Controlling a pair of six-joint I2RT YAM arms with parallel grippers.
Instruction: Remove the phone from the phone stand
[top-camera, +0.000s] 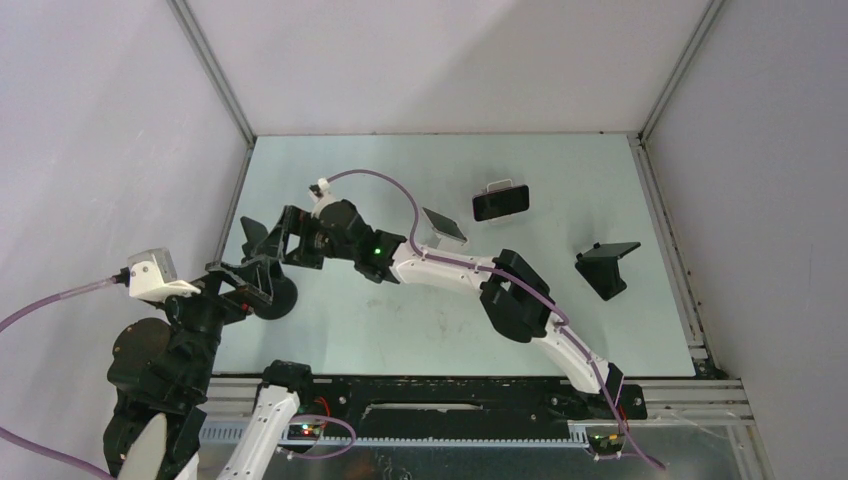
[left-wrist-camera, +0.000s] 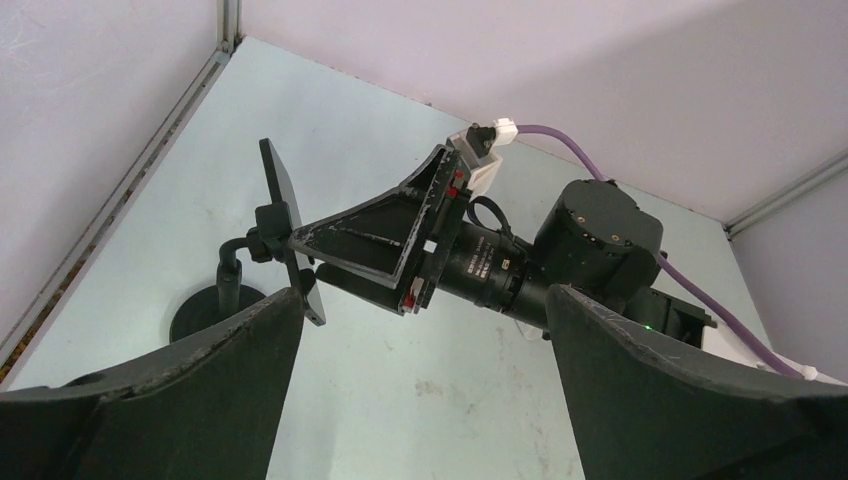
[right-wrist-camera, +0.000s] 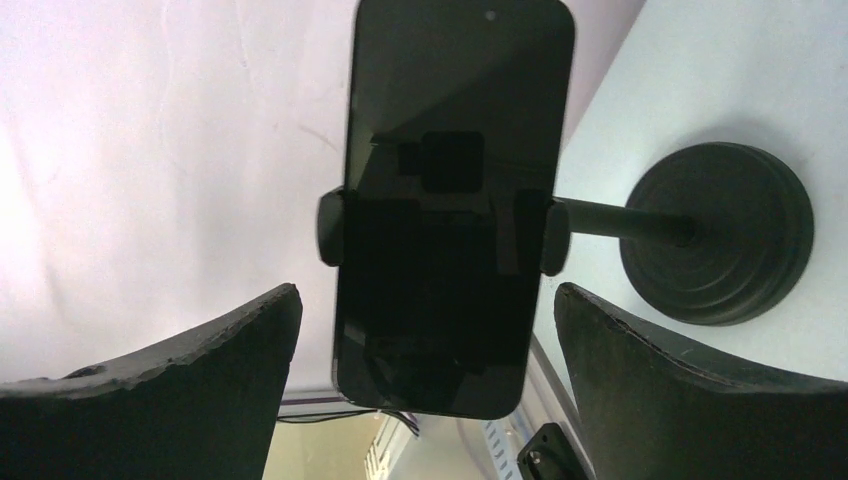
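A black phone (right-wrist-camera: 450, 200) is clamped in a black phone stand with a round base (right-wrist-camera: 715, 235), near the table's left edge. In the left wrist view the phone (left-wrist-camera: 283, 215) shows edge-on above the stand base (left-wrist-camera: 212, 308). My right gripper (right-wrist-camera: 425, 300) is open, with a finger on each side of the phone's lower end and a gap to both. In the top view it (top-camera: 262, 245) reaches left across the table. My left gripper (left-wrist-camera: 425, 300) is open and empty, just near of the stand (top-camera: 278, 298). In the top view the phone is partly hidden among the grippers.
A second phone (top-camera: 500, 202) sits on a small stand at the back centre. A silver-grey slab (top-camera: 443, 224) lies beside it. An empty black stand (top-camera: 608, 268) is at the right. The left wall (top-camera: 225, 215) is close to the stand.
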